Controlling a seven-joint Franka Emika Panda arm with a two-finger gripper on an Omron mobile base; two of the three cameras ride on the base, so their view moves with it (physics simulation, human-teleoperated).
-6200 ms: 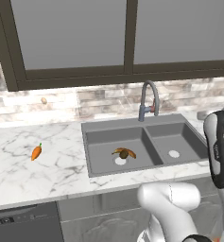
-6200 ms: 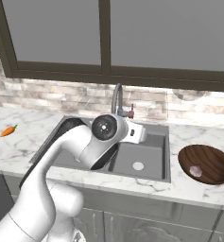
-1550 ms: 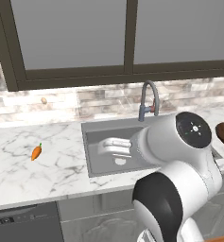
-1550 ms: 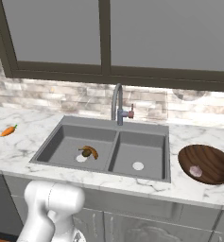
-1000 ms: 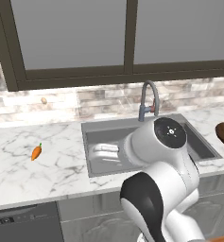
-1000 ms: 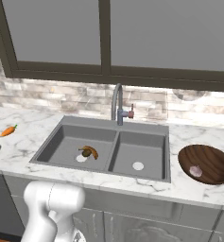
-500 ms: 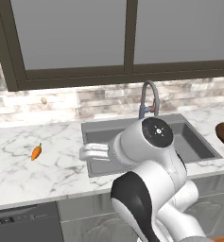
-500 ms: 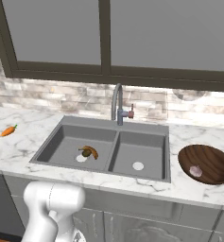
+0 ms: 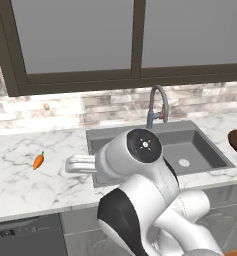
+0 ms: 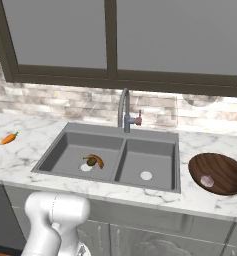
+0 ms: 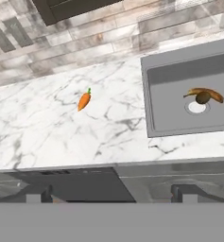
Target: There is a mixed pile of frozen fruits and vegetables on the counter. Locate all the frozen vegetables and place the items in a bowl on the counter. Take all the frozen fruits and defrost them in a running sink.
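The white arm folds forward and reaches left, its wrist held level. The tool [image 11: 113,193] points down, jaws spread wide, gripping nothing.

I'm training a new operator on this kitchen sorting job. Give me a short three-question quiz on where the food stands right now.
1. True or false: the carrot already lies in the bowl.
2. Which items lie in the sink? A) banana and kiwi B) carrot and bulb C) nothing
3. Fill in: the pinkish-white bulb rests inside the ____.

Key
1. False: it lies on the counter, left of the sink.
2. A: the banana and kiwi lie by the left basin's drain.
3. Bowl.
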